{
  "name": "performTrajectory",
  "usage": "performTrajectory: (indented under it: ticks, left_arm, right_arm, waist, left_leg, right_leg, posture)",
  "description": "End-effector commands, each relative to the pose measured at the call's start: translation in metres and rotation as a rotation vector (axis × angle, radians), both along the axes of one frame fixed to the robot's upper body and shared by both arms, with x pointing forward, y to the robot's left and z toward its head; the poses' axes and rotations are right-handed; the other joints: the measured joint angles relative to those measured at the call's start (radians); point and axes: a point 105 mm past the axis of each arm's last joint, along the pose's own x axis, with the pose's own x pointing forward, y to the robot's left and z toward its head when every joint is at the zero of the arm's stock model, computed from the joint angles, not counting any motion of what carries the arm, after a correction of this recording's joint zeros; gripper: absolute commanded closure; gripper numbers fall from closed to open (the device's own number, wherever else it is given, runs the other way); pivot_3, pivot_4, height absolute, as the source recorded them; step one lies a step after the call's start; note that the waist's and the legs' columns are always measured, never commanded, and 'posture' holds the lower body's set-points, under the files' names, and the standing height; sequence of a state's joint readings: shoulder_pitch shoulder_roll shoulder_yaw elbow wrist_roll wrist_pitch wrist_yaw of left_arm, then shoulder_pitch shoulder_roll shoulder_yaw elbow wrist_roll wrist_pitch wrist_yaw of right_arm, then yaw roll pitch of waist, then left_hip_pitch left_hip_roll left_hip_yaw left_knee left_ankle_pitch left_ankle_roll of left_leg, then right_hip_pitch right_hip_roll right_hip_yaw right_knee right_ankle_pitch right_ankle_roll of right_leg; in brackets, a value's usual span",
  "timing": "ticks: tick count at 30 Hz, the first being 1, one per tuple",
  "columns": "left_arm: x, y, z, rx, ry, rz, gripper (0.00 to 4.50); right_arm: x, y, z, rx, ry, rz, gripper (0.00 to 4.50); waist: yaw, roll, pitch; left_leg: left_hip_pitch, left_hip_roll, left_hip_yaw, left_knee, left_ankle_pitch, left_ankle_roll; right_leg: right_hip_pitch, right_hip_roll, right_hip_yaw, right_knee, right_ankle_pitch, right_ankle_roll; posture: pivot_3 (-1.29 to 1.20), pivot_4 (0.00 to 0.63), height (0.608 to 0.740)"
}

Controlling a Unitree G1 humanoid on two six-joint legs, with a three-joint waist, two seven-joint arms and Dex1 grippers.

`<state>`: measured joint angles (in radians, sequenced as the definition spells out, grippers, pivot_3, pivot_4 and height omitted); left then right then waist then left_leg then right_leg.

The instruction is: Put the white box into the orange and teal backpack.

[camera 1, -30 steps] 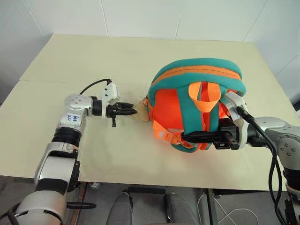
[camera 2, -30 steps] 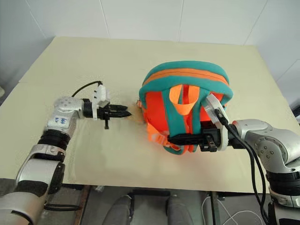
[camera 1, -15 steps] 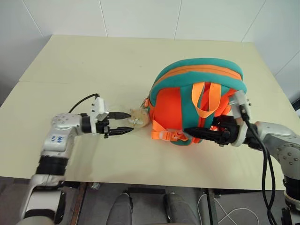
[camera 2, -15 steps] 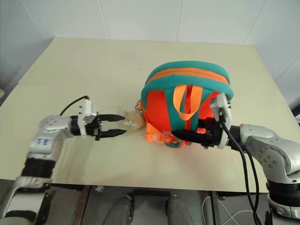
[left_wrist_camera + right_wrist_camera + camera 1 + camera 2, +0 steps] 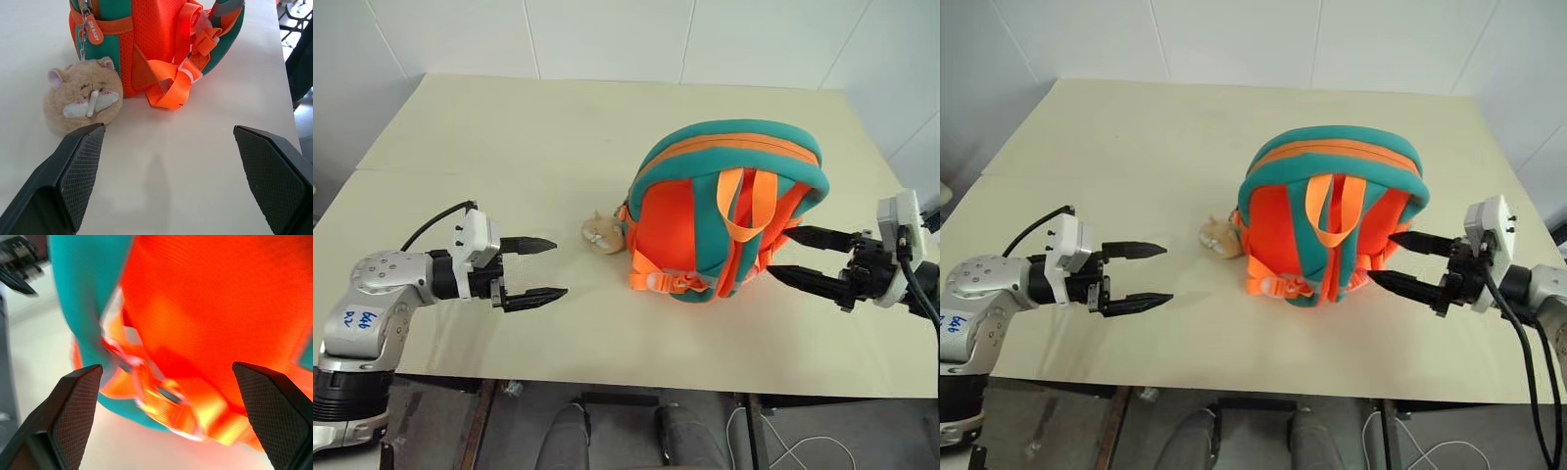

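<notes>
1. Head views: the small orange backpack with teal trim and orange webbing straps (image 5: pixel 724 211) stands upright on the cream table (image 5: pixel 509 137), between the two grippers. Its strap side faces the robot, its curved zippered top points up, and its long axis is vertical. The left gripper (image 5: pixel 530 271) hangs above the table well to the backpack's left, jaws spread wide, holding nothing. A tan plush cat charm (image 5: pixel 603 234) lies between that gripper and the backpack, just beside the bag's lower corner. The right gripper (image 5: pixel 806 258) sits just beside the bag's right flank, jaws wide apart and empty, fingertips aimed at it.

2. Left wrist view: ahead of the spread black fingers (image 5: pixel 80 166) lies the plush charm, close to one fingertip, with the backpack's base, buckle and looped webbing beyond it.

3. Right wrist view: the orange fabric and buckle sit close ahead, between the parted fingers (image 5: pixel 76 404), untouched.
</notes>
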<state>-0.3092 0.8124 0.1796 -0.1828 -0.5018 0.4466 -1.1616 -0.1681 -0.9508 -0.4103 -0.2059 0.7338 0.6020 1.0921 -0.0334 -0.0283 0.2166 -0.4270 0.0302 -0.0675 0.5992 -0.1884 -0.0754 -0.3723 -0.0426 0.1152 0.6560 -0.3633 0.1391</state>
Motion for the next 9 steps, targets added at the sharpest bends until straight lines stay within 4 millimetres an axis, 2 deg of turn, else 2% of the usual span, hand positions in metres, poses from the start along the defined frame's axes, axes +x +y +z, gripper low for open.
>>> performTrajectory:
  ticks: [1,5,9]
  left_arm:
    - [0.000,0.003,0.012,0.000,-0.047,-0.009,0.02]
    - [-0.001,0.005,0.003,0.001,-0.029,0.011,0.02]
    - [-0.005,0.008,0.000,0.001,-0.019,0.025,0.02]
  right_arm:
    - [0.003,-0.012,0.004,-0.082,-0.074,-0.014,0.00]
    - [0.004,-0.023,-0.010,-0.182,-0.074,-0.011,0.00]
    - [0.006,-0.029,-0.013,-0.179,-0.088,-0.031,0.00]
  waist:
    - [-0.002,0.000,0.000]
    - [0.000,0.000,0.000]
    - [-0.001,0.000,0.000]
  left_leg:
    - [0.001,0.000,0.001,-0.001,0.000,0.000]
    - [0.001,0.000,0.001,-0.004,0.000,0.000]
    - [0.001,0.000,0.001,-0.005,0.000,0.000]
  right_leg:
    - [0.000,0.000,0.000,0.000,0.000,0.000]
    - [0.000,0.000,0.000,-0.001,-0.001,-0.001]
    - [0.000,0.000,0.000,-0.002,-0.001,-0.001]
  posture:
    - [0.00,0.150,0.740]
    - [0.00,0.150,0.740]
    - [0.00,0.150,0.740]
